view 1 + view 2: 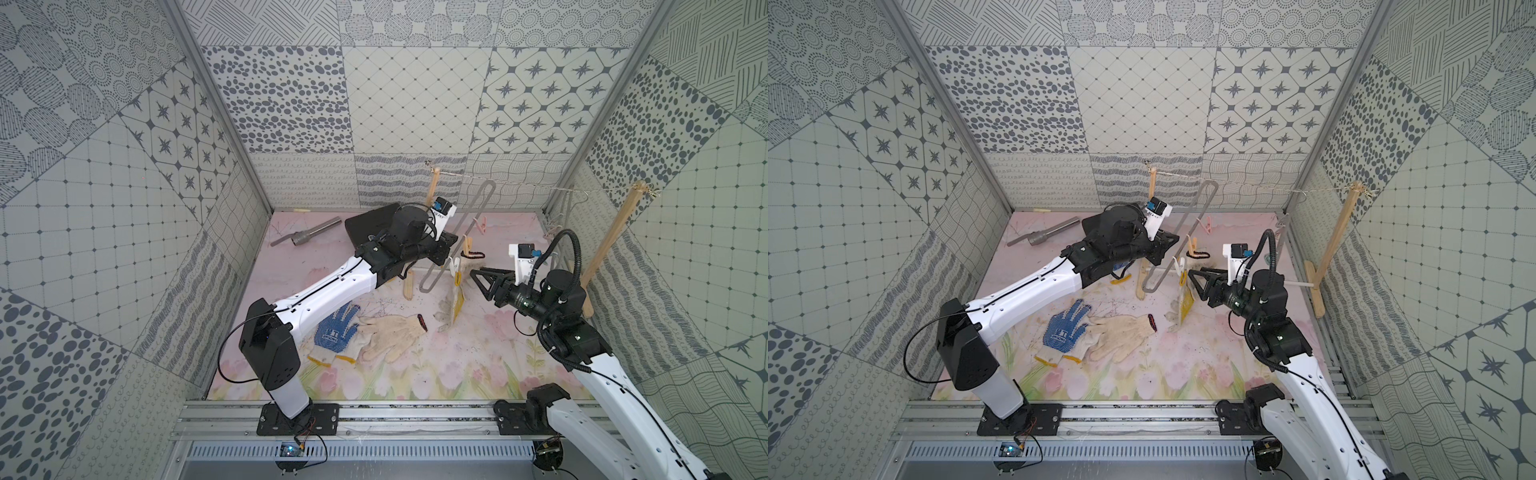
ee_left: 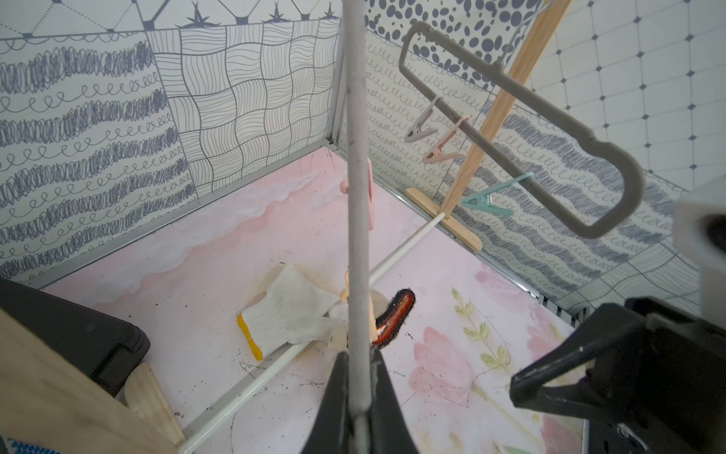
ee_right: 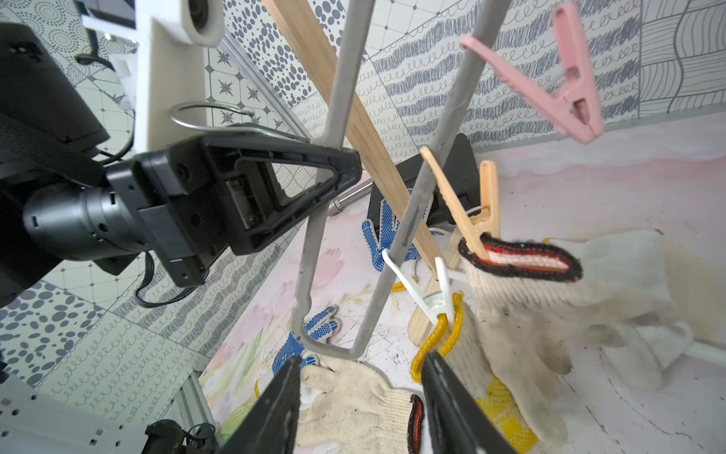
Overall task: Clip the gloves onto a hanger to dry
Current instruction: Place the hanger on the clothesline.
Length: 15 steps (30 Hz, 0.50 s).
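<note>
Two gloves (image 3: 522,314) are hanging pegged on the hanger (image 3: 314,243) that the left pincer (image 2: 359,365) is clamping; the right pincer (image 3: 361,357), open and empty, is presumably needing the cream glove (image 1: 390,336) next.

The left gripper (image 2: 359,355) is clamping with jaws nearly together. The right gripper (image 3: 359,365) is pointing toward it nearby, jaws standing apart.

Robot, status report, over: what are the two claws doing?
Left gripper shut on the hanger. Right gripper open beside the pegged yellow-cuffed glove. Blue-dotted glove and cream glove lie loose. Wooden post close by hanger.
</note>
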Motion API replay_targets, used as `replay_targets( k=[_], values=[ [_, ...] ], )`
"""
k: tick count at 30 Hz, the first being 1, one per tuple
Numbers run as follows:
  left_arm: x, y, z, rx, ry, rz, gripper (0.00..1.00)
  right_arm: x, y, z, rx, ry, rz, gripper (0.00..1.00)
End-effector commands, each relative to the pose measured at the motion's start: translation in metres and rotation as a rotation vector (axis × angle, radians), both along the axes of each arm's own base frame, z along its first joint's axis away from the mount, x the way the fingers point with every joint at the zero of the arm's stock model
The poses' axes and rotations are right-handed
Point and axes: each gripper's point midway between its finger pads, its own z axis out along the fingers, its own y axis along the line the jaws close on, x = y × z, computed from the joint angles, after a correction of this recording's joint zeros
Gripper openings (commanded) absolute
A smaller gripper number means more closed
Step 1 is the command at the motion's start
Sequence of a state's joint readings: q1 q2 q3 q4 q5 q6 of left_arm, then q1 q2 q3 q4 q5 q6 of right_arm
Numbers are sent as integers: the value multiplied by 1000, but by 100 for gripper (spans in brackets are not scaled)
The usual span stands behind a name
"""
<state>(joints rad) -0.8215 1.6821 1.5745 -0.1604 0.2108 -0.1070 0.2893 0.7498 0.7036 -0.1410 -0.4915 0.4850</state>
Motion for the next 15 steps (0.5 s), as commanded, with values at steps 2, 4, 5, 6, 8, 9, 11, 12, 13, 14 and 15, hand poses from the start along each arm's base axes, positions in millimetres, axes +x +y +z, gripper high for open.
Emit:
replay_targets(
  k=[2,4,5,6,8,9,11,12,13,14,15],
  values=[
    [-36,-2,-5,113,-41,-261,0,-6,9,41,51,-66,74,49],
    [-43,-3,-5,129,-46,-307,0,0,13,53,102,-58,93,50],
    [-46,-3,-5,135,-49,-322,0,3,15,59,130,-50,101,50],
    [-48,-2,-5,139,-54,-334,0,7,16,64,159,-41,98,49],
    [-52,-1,-2,138,-68,-355,0,17,15,71,218,-21,65,41],
    [-54,-1,-1,137,-73,-364,0,21,14,75,242,-17,52,38],
    [-58,0,2,133,-82,-387,0,27,14,80,279,-3,40,37],
    [-61,-1,3,132,-85,-403,0,29,14,82,294,5,37,37],
    [-64,-2,5,127,-92,-426,0,31,14,84,316,17,34,36],
    [-68,-1,3,138,-86,-446,0,33,14,85,336,25,31,36],
    [-70,-1,3,144,-86,-457,0,35,14,85,351,36,24,35]
  ],
)
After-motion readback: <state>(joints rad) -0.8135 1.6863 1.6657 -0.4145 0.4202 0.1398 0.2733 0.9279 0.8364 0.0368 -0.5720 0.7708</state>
